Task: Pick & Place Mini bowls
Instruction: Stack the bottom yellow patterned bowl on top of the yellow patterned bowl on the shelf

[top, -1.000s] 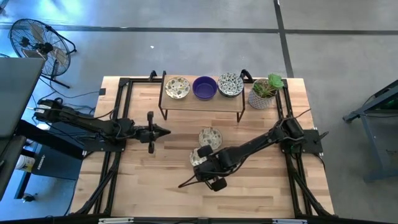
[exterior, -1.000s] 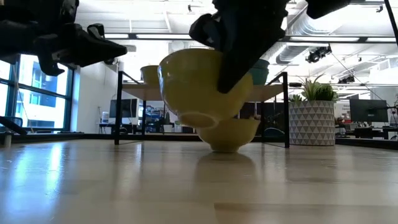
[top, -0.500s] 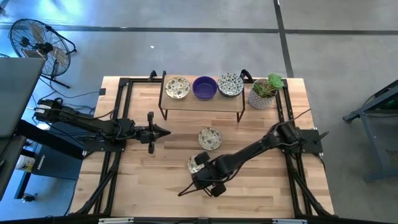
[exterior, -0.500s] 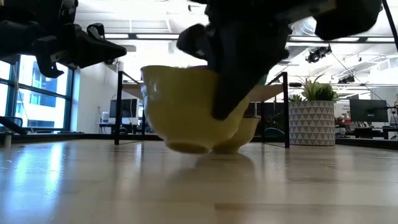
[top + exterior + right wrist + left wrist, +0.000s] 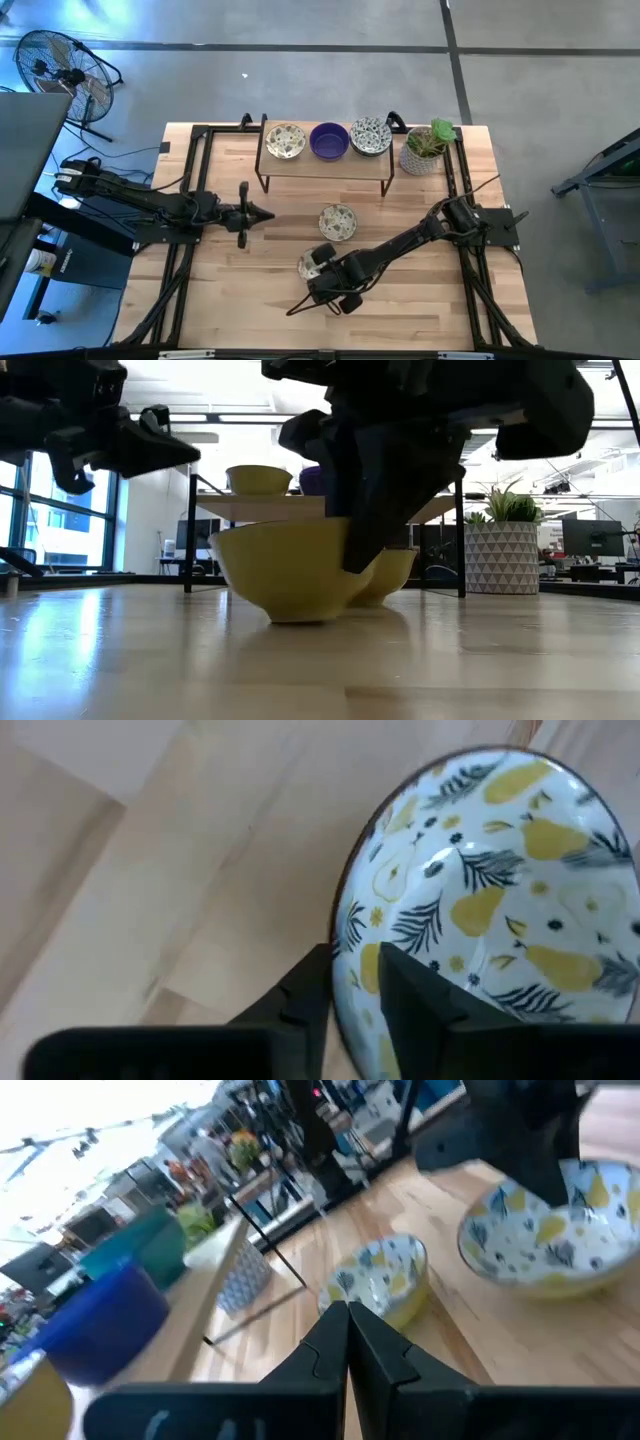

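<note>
My right gripper [image 5: 322, 272] is opening on a cream mini bowl [image 5: 311, 262] with yellow pears and dark leaves inside, near the table's middle toward the near edge. The bowl's foot [image 5: 297, 616] stands on the wood. A second patterned bowl [image 5: 337, 221] sits on the table just beyond it. On the low shelf [image 5: 325, 165] stand a cream bowl [image 5: 285, 141], a purple bowl [image 5: 328, 141] and a speckled bowl [image 5: 370, 136]. My left gripper [image 5: 265, 212] waits shut above the table's left half. My right gripper is loosening from the bowl's rim [image 5: 345, 935], one finger [image 5: 305, 990] outside the wall and the other finger [image 5: 415, 985] inside the bowl. The fingers come from above, slanting in from the table's right. The bowl sits upright with its foot on the table.
A potted green plant [image 5: 427, 147] stands at the shelf's right end. Black frame rails [image 5: 195, 180] run along the table's left and right sides. Bare wood lies in front of and to the left of the bowl at my right gripper.
My right gripper has moved down and toward the table's near left, away from the second bowl. The bowl it held was lifted clear and tilted; now it is level with its foot on the table.
</note>
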You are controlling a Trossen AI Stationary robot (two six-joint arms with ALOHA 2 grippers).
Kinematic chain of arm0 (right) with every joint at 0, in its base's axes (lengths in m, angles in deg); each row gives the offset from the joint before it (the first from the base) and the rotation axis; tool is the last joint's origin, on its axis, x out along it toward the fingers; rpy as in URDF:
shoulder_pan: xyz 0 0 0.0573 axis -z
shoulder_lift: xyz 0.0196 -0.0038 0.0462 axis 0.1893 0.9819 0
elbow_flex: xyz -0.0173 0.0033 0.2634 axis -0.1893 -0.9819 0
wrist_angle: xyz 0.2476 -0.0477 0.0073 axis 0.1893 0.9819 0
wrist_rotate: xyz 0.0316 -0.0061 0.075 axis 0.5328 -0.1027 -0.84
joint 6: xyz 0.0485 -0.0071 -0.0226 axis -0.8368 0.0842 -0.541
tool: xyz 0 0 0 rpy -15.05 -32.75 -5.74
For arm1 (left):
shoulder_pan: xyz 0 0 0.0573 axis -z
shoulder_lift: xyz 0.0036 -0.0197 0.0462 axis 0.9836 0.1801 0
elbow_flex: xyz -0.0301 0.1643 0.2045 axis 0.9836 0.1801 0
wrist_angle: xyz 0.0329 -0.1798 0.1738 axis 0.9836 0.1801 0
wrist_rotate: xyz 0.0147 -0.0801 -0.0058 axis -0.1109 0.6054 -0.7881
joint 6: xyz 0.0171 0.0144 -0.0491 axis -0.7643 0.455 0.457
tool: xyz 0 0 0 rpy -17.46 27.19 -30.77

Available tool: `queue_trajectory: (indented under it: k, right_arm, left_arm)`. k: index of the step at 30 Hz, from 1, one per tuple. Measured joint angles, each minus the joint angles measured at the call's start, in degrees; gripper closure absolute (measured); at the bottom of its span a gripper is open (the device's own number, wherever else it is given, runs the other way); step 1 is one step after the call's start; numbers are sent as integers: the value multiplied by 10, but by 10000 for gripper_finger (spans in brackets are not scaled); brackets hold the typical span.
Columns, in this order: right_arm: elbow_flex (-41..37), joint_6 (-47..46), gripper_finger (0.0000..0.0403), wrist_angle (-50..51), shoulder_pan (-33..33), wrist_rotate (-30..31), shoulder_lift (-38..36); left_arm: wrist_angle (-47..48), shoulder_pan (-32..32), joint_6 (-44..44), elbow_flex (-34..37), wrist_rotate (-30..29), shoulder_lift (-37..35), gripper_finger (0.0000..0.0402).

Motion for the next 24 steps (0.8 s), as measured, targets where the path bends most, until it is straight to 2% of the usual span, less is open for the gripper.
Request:
queue_trajectory:
  k: [5, 8, 12, 15, 18, 21, 24]
  right_arm:
    - [0, -41, 286, -5, 0, -9, -2]
    - [11, -65, 272, 17, 0, -9, -6]
    - [17, -94, 278, 30, -3, -6, -37]
    - [-8, -92, 304, 23, -10, 29, -75]
    - [-77, -90, 348, -35, -12, 54, -125]
    - [-194, -88, 392, -170, -7, 55, -197]
    - [-334, -88, 390, -349, 6, 58, -273]
  left_arm:
    - [35, 0, 4, 0, 1, 0, 402]
    - [38, 0, 4, 0, 14, 0, 402]
    - [37, 0, 4, 0, 18, 0, 402]
    - [33, 0, 4, 0, 29, 0, 402]
    - [30, 0, 3, -3, 44, 0, 402]
    - [48, 0, 1, -21, 48, 1, 402]
    - [80, 3, -9, -50, 56, 0, 402]
